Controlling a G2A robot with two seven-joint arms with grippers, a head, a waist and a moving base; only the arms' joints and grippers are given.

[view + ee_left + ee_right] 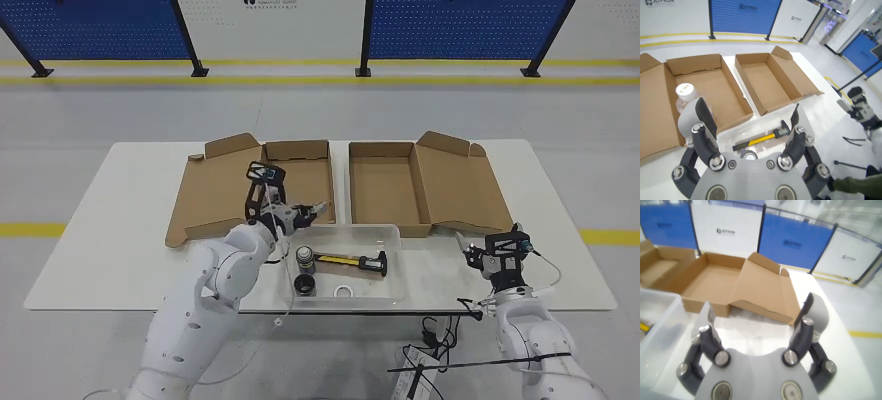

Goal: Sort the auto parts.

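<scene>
Our left gripper hangs over the front of the left carton, jaws spread wide and empty, probably poised for the caliper in the clear bin. A capped bottle stands in the left carton just beyond. Our right gripper, jaws equally wide and empty, sits over bare desk near the right carton, leaving the bin's edges free.

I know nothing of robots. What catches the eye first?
A left cardboard box and a right cardboard box lie open side by side on the table. Before them a clear bin holds a yellow-and-black caliper; the left gripper hangs open above the front of the left box, a white-capped bottle beside one finger.
</scene>
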